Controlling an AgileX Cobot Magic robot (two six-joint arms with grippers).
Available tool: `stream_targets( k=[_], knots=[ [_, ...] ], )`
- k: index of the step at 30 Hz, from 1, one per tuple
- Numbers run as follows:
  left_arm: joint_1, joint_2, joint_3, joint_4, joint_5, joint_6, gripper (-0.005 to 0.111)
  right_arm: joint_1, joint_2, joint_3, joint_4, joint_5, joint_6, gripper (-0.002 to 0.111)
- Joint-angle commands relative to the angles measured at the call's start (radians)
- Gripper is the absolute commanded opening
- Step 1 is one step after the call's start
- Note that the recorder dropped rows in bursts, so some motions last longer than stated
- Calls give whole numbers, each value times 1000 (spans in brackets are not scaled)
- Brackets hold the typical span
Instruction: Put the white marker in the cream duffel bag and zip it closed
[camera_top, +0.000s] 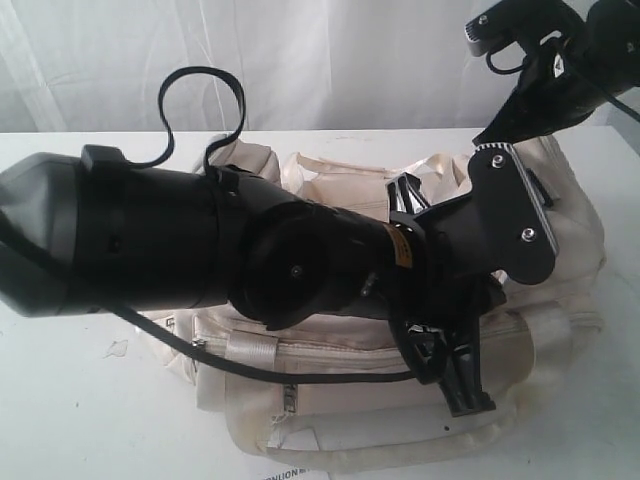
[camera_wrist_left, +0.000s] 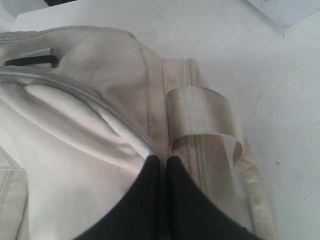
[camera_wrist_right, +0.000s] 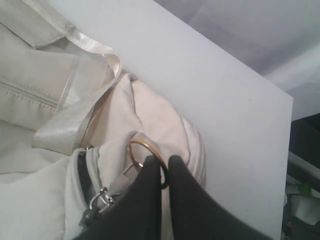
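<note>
Now, draw straight along the zip of the cream duffel bag, left jaws pressed shut there, right jaws shut at the gold ring for bracing. Lengthwise left to right across the worktop, ring end rightward; no white marker in sight, probably inside.

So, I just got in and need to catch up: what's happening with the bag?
Both arms are on the bag. The left gripper is shut at the zip by a strap loop. The right gripper looks shut on a gold ring at the bag's end, beside the zip pull. No marker shows.
</note>
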Motion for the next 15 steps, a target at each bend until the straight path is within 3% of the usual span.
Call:
stream_targets(
  k=[1, 4, 12, 15],
  knots=[
    [-19, -8, 6, -14, 91, -6, 0, -21, -2, -21, -34, -58, 8, 0],
    [-19, -8, 6, -14, 91, -6, 0, -21, -3, -21, -5, -19, -48, 0],
    [-19, -8, 6, 4, 79, 0, 0, -21, -35, -21, 303, 30, -315, 0],
    [-19, -8, 6, 4, 81, -6, 0, -21, -39, -21, 344, 60, -340, 6]
  ],
)
